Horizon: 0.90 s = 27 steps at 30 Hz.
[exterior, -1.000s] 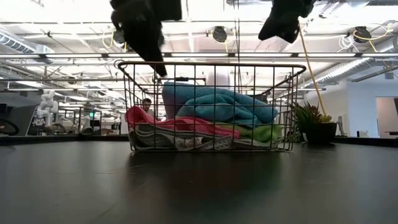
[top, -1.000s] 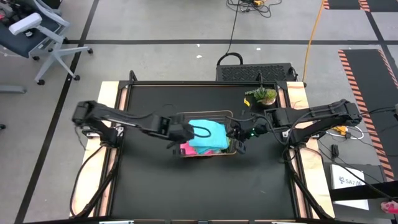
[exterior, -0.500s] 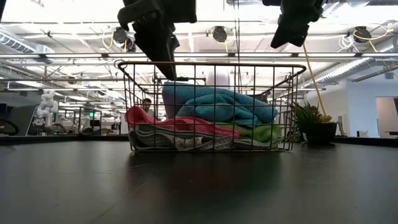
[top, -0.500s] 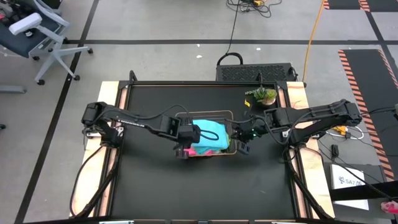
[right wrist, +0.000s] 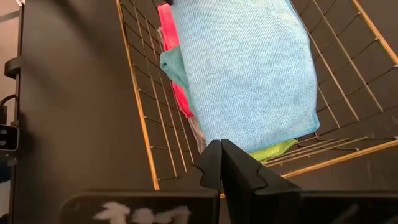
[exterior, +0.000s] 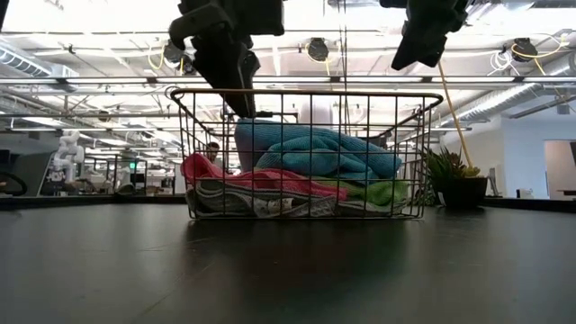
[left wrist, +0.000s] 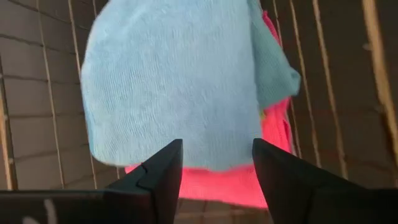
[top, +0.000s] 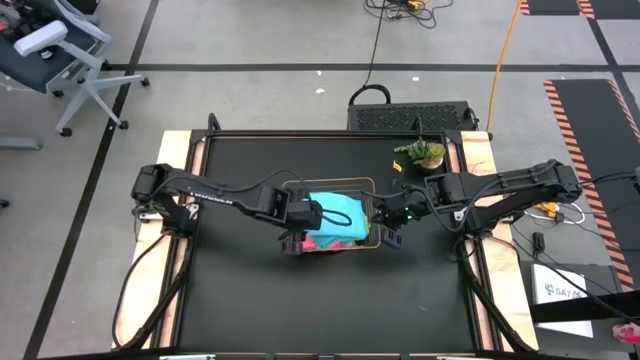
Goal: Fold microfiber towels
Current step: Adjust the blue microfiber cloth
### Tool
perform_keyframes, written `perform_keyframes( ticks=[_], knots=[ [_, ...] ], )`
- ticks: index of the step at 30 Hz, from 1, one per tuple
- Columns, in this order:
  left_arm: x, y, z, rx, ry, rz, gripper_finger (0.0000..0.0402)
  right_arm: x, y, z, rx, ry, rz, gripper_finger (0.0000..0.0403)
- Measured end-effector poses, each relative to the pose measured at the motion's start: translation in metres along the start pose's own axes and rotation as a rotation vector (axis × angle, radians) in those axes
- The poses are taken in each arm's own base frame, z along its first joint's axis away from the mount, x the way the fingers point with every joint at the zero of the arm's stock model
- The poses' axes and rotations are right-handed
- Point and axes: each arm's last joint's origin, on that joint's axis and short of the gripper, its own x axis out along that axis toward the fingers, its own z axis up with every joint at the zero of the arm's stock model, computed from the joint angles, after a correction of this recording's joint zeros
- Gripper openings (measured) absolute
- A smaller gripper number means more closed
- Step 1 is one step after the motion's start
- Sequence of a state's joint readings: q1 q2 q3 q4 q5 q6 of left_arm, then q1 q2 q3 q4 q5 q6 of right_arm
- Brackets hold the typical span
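Note:
A wire mesh basket [top: 331, 182] stands mid-table with the microfiber towels piled in it. A light blue towel [left wrist: 168, 81] lies on top. Under it are a teal one [right wrist: 171, 67], a pink one [exterior: 225, 171], a lime green one [exterior: 387, 191] and a pale grey-white one [exterior: 256, 203]. My left gripper [left wrist: 216, 158] hangs open above the pile at the basket's left end, pointing steeply down and touching nothing. My right gripper [right wrist: 221, 163] is shut, held higher over the basket's right end [exterior: 423, 40].
A small potted plant [top: 424, 154] stands at the table's far right, beyond the basket. The basket's wire walls [exterior: 306, 93] rise around the towels. Bare black tabletop [top: 330, 300] lies on the near side, and more to the left of the basket.
My left gripper has moved right and slightly down over the basket's left end, rolled a little and opened its fingers, which are still opening. My right gripper has tipped slightly downward in place. The towels have not moved.

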<state>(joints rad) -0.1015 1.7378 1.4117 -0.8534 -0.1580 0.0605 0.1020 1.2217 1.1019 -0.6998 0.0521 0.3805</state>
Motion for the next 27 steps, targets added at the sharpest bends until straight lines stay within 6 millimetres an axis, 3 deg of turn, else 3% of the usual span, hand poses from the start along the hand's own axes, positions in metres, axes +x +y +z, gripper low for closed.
perform_keyframes(
  ticks=[9, 14, 18, 24, 27],
  knots=[
    [0.022, 0.003, 0.004, 0.008, 0.017, -0.039, 0.0198, -0.002, -0.001, 0.001, 0.011, -0.022, -0.023, 0.0000],
    [0.022, 0.003, 0.003, -0.009, 0.023, -0.021, 0.0190, -0.007, -0.001, 0.000, 0.013, -0.040, -0.025, 0.0000],
    [0.022, 0.003, 0.004, -0.054, 0.021, -0.013, 0.0140, -0.011, -0.002, 0.001, 0.015, -0.067, -0.034, 0.0000],
    [0.022, 0.003, 0.004, -0.049, 0.019, -0.024, 0.0018, -0.016, -0.001, 0.003, 0.018, -0.105, -0.023, 0.0000],
    [0.020, -0.001, 0.004, -0.062, 0.012, -0.072, 0.0012, -0.016, -0.002, 0.003, 0.018, -0.109, -0.034, 0.0000]
  ],
)
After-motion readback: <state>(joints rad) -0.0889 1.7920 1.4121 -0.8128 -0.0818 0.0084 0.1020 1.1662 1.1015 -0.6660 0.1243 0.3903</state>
